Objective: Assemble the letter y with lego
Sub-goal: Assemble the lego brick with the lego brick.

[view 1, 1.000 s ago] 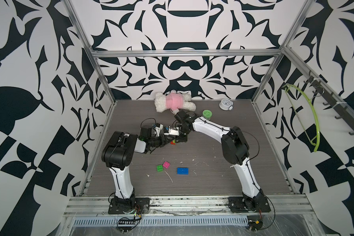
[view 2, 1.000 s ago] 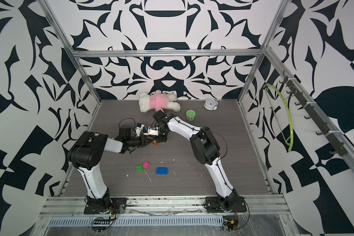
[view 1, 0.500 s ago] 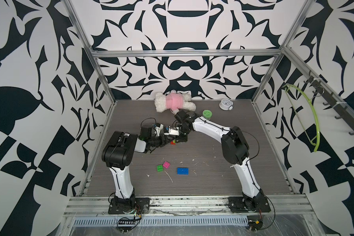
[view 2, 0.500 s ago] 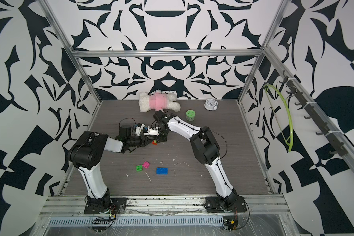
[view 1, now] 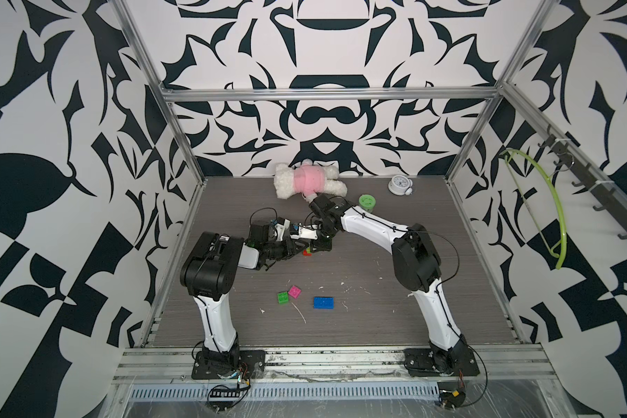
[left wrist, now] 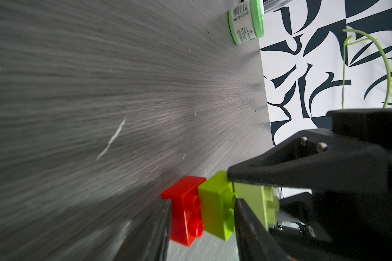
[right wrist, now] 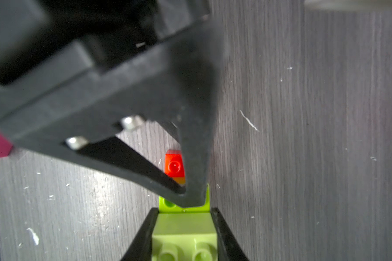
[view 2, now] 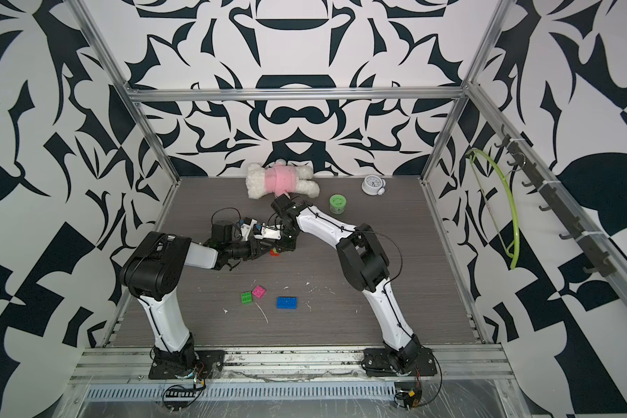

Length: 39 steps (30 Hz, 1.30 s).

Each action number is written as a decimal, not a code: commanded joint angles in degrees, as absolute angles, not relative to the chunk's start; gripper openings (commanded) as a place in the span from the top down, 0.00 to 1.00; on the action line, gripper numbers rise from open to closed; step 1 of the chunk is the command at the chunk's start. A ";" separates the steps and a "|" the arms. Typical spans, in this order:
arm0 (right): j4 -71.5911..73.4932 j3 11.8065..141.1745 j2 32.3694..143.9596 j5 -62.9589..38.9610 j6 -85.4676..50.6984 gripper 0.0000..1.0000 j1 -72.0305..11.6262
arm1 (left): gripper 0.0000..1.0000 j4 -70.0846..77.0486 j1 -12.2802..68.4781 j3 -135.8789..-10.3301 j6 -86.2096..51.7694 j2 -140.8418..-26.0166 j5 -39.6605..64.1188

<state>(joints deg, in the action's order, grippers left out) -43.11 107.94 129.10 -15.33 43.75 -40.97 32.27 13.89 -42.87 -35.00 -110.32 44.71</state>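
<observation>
Pale brick (snug) — in right gripper

In the middle of the table the grippers hold the joined row of three bricks. Toward the front sits the near square brick, with the far square brick just behind-right of it and the long brick apart to their right. At the back there's the plush toy, the jar right and forward of it, and the clock further right.

Only print is on green-lidded jar, just right of frame centre in both top views. Left wrist view: white label w/ barcode, digits under it, small text lines, all too blurred to read. Clock, upper right of centre: dial numerals too small.
</observation>
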 commanded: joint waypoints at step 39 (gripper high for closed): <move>-46.86 109.76 131.36 -12.48 36.40 0.83 -42.74 | 0.42 19.88 14.94 -40.34 -34.63 -114.44 39.96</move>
